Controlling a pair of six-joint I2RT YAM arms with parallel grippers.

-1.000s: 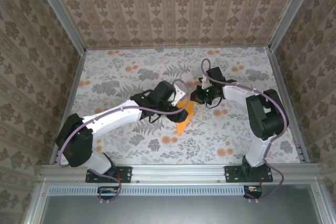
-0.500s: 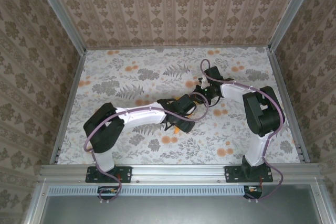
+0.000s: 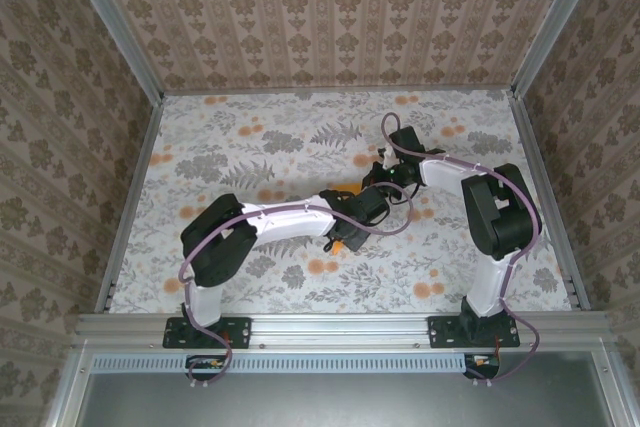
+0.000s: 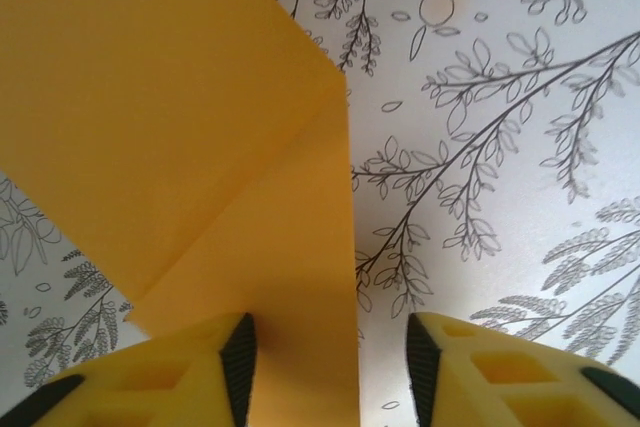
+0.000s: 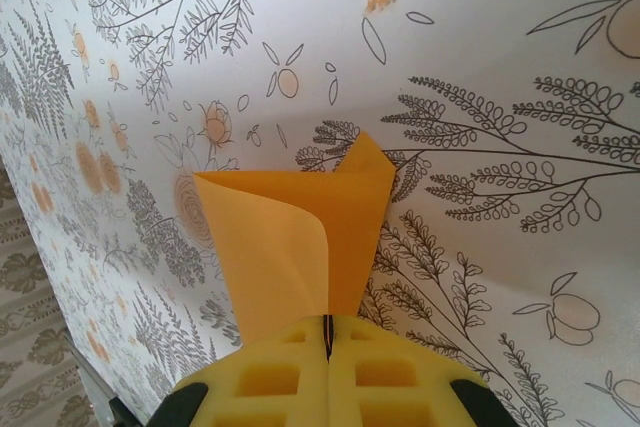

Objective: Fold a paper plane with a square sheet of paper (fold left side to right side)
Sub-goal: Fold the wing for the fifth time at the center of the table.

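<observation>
While my left pincer (image 4: 330,347) hovers low over the table with its fingers apart (an orange strip runs between them, closer to the left pad (image 4: 240,362), and nothing is pinched), the square sheet of paper (image 4: 150,97) spreads away ahead of it. It is already doubled along a slanted edge, so one layer lies across another. From above, the sheet sits near the middle of the table, mostly hidden under my two wrists, with small slivers of orange peeping out (image 3: 338,243). Further right, my right pincer (image 5: 327,332) has its fingers pressed together on one end of the paper. The sheet (image 5: 300,227) rises out of that seam, one flap curling over on the left and a pointed corner standing at the far end. I judge this to be the middle of a fold, with the crease not yet flattened: the right side anchors and the left side is placed to work the loose layer. The next move calls for my left fingers to take or press that free edge and carry it across toward the right. The edges must meet squarely, and thin paper like this could buckle or slip. The table (image 3: 250,147) is pale, printed with grey ferns and small orange blossoms. Brown damask walls (image 3: 330,17) close it in, and an aluminium rail (image 3: 340,325) runs along the near edge.
</observation>
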